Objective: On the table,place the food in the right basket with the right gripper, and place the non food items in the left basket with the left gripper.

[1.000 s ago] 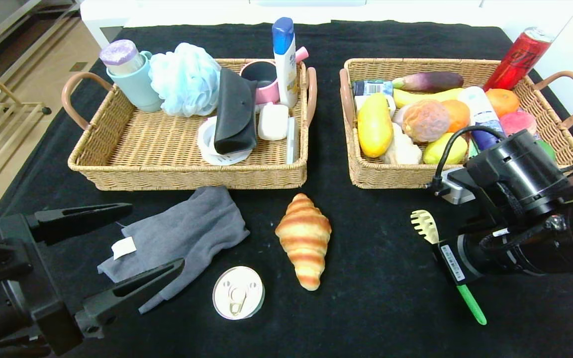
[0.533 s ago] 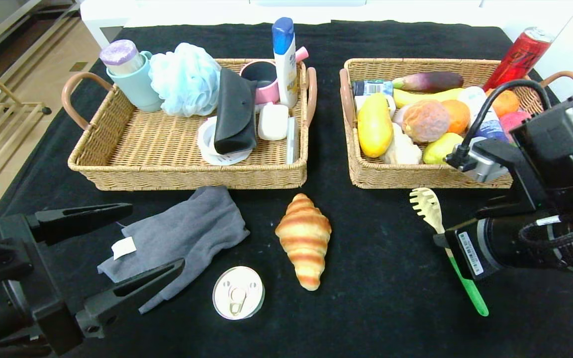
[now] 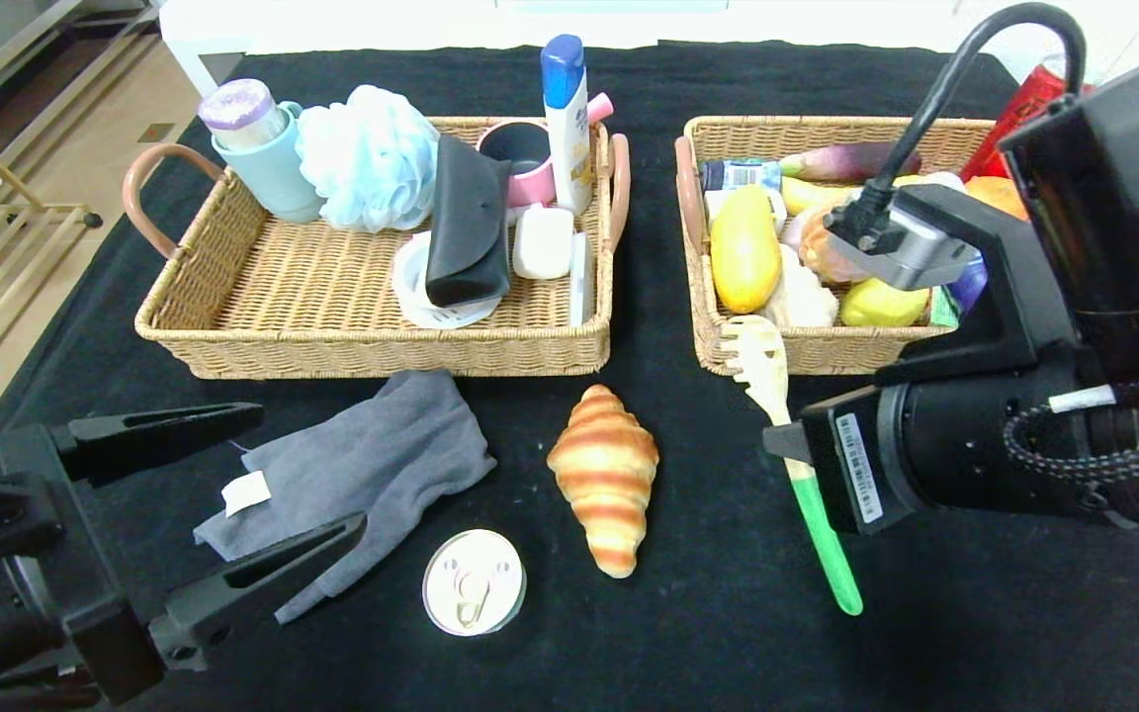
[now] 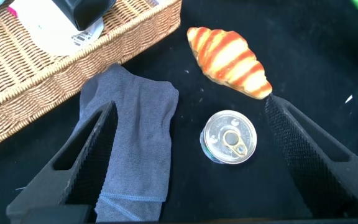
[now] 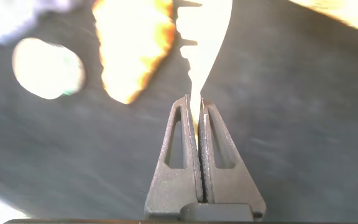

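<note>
**Right gripper holds the pasta fork**

The right gripper [image 5: 197, 124] is clamped on the fork [image 3: 777, 396] above the table, before the right basket [image 3: 718, 341]. The croissant [image 3: 605, 475] lies just beside. The left gripper [image 3: 233, 494] gapes wide over the grey cloth [image 3: 372, 465], near the can [image 3: 474, 581].

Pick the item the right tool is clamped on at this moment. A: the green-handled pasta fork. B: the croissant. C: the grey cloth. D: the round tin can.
A: the right tool is shut on the green-handled pasta fork, pinching its shaft, while the croissant, the grey cloth and the round tin can lie untouched on the table.
</note>
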